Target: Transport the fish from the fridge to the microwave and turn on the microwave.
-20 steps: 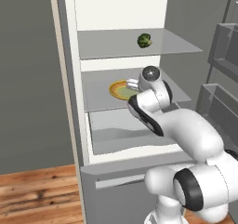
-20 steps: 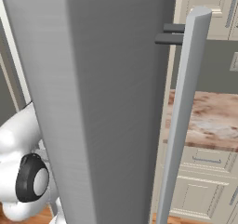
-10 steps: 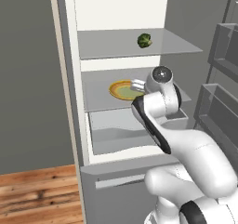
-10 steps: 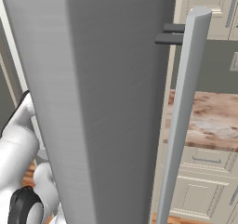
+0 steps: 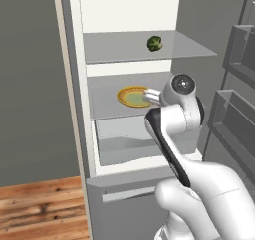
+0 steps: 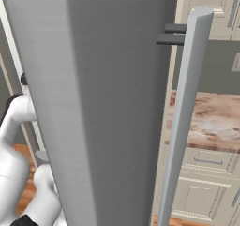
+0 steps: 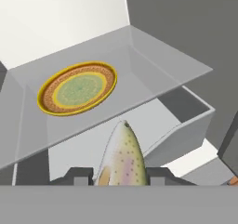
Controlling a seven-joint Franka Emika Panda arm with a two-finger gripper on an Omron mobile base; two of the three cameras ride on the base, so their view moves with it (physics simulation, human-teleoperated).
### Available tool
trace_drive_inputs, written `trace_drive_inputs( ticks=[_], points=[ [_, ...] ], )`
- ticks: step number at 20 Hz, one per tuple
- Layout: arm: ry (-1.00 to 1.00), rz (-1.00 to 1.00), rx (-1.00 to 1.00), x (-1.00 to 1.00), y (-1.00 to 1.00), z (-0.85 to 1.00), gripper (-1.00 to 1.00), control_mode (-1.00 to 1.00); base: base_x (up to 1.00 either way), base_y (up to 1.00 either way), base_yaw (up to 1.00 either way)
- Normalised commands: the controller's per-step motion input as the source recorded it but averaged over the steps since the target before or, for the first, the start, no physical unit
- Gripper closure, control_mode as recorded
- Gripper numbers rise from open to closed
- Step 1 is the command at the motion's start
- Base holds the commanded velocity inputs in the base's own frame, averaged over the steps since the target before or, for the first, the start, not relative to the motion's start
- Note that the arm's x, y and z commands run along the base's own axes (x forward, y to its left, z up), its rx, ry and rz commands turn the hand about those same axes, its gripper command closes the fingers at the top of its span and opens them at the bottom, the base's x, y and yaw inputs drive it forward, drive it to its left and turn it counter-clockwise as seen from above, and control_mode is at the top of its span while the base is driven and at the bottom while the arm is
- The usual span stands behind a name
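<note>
A: Left base view, what've you got?
B: You're looking into the open fridge [image 5: 74, 84]. Arm reaches in at the mid shelf [image 5: 107, 102]; yellow-orange plate [image 5: 133, 96] sits on it, wrist just right of the plate. Green veg [image 5: 155, 43] on the shelf above, near the middle. Clear drawer [image 5: 119, 142] below.
A: Right base view?
B: Fridge door's grey outer face w/ its long handle [image 6: 180, 122] up close; cream cabinets [image 6: 206, 187] and a marbled surface [image 6: 206, 122] to the right.
A: Hand view?
B: Your end effector [image 7: 122, 179] is nearly closed, fingers [image 7: 78, 175] clamped on the fish [image 7: 122, 155]. Fish points toward the plate [image 7: 76, 88], held off it, nearer than the shelf edge, above the drawer.
</note>
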Motion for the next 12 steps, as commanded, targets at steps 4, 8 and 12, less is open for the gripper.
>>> trace_drive_inputs(
  ticks=[4,8,12],
  points=[
    [0.0,0.01,0.0,-0.55,0.0,0.15,1.0,-1.0,0.0,0.0,0.0],
    [0.0,0.01,0.03,-0.57,0.0,0.2,1.0,-1.0,0.0,0.0,0.0],
    [0.0,0.01,0.01,-0.49,0.0,0.15,1.0,-1.0,0.0,0.0,0.0]
  ],
)
